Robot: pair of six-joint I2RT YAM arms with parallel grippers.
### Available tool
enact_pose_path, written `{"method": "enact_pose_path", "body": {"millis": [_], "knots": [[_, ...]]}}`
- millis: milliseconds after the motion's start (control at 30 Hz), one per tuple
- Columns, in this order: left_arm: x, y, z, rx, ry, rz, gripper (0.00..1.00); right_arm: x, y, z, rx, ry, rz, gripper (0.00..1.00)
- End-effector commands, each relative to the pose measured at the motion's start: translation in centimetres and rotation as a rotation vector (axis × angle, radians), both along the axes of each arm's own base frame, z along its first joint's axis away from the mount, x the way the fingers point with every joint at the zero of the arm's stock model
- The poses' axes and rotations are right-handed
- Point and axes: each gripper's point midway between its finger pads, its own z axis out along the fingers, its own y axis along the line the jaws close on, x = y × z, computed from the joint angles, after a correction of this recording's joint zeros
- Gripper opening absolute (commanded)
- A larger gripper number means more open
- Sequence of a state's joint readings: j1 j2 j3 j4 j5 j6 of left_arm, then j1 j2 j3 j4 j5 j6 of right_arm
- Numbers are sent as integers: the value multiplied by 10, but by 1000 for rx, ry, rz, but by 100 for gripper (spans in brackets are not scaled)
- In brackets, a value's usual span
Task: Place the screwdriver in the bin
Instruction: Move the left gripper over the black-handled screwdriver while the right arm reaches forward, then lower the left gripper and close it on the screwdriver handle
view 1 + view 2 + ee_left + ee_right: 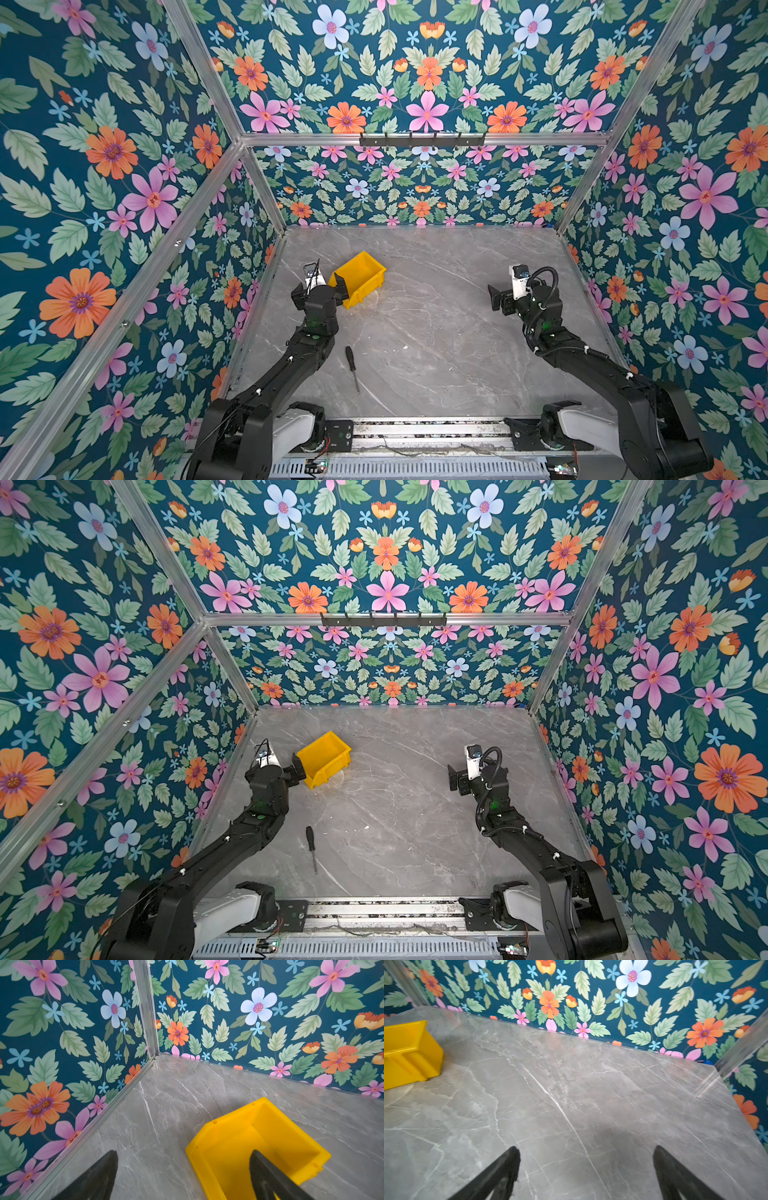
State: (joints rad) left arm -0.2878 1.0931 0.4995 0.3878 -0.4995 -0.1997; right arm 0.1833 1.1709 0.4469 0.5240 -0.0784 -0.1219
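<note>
Two black claws hang over a grey marbled surface (pixel 436 332), both spread wide and holding nothing. The left claw (pixel 184 1153) straddles one wall of the yellow bin (pixel 359 276): one finger (pixel 268 1176) shows over the bin's hollow, its partner over bare surface outside. The screwdriver (pixel 352 368) lies flat well behind this claw, beside the left forearm (pixel 299 357), black handle toward the claw, thin shaft pointing away. The right claw (pixel 586 1148) hovers over bare surface, well apart from both.
</note>
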Motion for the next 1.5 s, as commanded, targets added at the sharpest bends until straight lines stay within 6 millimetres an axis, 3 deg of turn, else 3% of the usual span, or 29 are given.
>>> {"method": "enact_pose_path", "body": {"millis": [0,200,433,700,900,1067,1200,1467], "knots": [[-23,-3,-29,-32,170,35,100,-14,34,6,-20,-4,193,99],[-39,-30,-33,-129,286,-10,100,-42,86,11,-69,-3,406,99],[-56,-34,-46,-218,371,31,100,-88,156,14,-99,20,675,99],[-82,-45,-79,-315,566,53,99,-141,227,28,-65,12,974,99],[-104,-50,-97,-352,676,56,94,-158,249,35,-33,14,1088,99],[-121,-65,-126,-413,775,21,90,-171,255,29,-35,49,1177,99],[-126,-69,-136,-410,818,10,86,-183,256,25,-36,83,1237,99],[-133,-66,-159,-354,895,27,75,-181,256,17,-50,113,1223,99]]}}
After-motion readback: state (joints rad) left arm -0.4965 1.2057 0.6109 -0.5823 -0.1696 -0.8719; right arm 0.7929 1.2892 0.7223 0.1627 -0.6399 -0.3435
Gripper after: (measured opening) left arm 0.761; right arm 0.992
